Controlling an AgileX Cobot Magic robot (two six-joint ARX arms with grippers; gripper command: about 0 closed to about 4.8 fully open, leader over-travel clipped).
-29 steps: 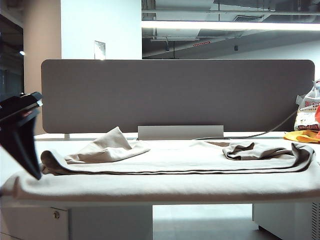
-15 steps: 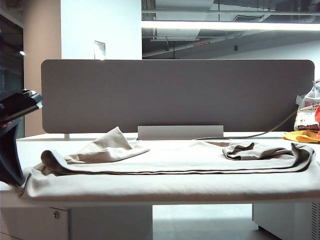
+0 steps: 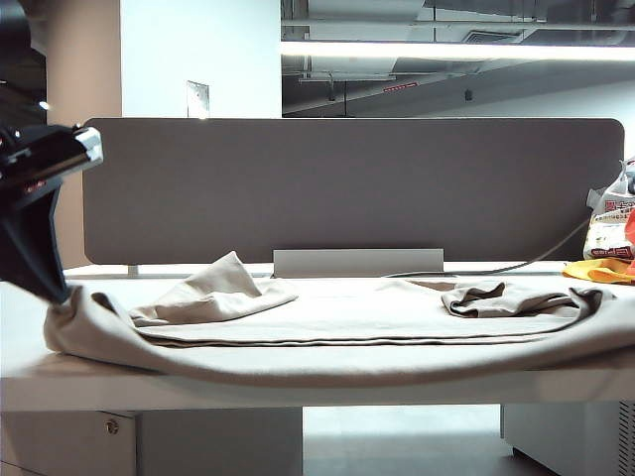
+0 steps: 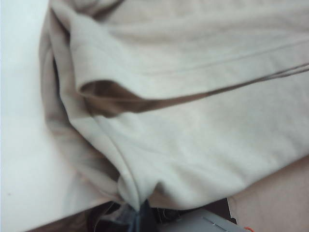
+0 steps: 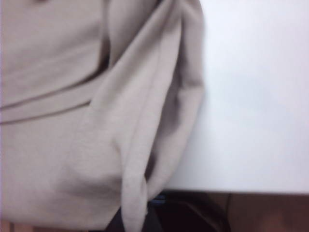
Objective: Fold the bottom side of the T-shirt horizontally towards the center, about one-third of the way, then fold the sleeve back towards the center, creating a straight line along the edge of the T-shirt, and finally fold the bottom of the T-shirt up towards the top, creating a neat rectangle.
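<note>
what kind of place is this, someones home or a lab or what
Probably an office or lab workspace, not a home: a white table backed by a grey desk divider panel, with exposed ceiling ducts and a strip light overhead. Both grippers, left and right, pinch the T-shirt.

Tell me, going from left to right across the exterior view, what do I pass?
Left gripper pinching the T-shirt's corner → folded sleeve → grey bracket on the divider → crumpled sleeve → yellow-orange cloth and white plastic bag.
</note>
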